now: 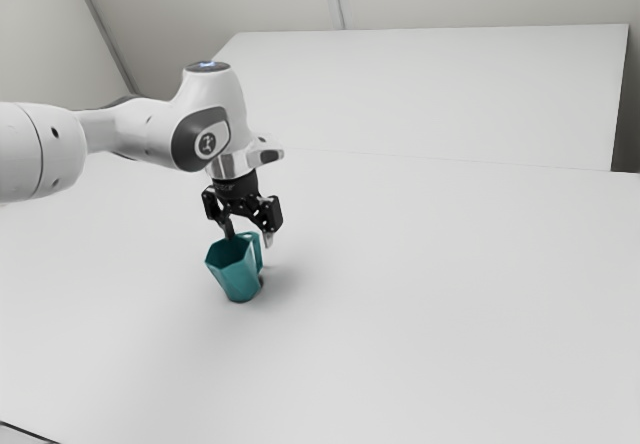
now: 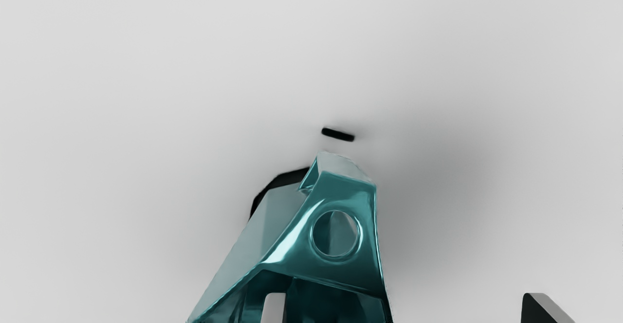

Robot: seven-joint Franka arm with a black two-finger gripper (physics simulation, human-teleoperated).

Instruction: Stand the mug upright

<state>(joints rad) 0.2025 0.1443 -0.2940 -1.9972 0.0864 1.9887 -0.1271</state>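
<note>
The arm (image 1: 150, 136) reached in from the exterior view's left, and the gripper (image 1: 248, 239) hung pointing down right over the mug (image 1: 238, 276). Its two fingers stood wide apart, with nothing clamped between them. In the wrist view, one finger (image 2: 273, 309) overlapped the mug's open mouth, and the other finger (image 2: 545, 309) was out past the mug's side, clear of it. Whether the nearer finger touched the mug could not be told. The teal mug was on the white table (image 1: 420, 324), below the gripper. In the exterior view it leaned a little, its mouth up and toward the exterior view's left, its handle (image 1: 258, 254) on the exterior view's right; whether its base sat flat could not be told. A soft shadow (image 1: 285, 279) spread over the table beside it. The wrist view also had a short black bar (image 2: 338, 134) just beyond the mug, apart from it.
</note>
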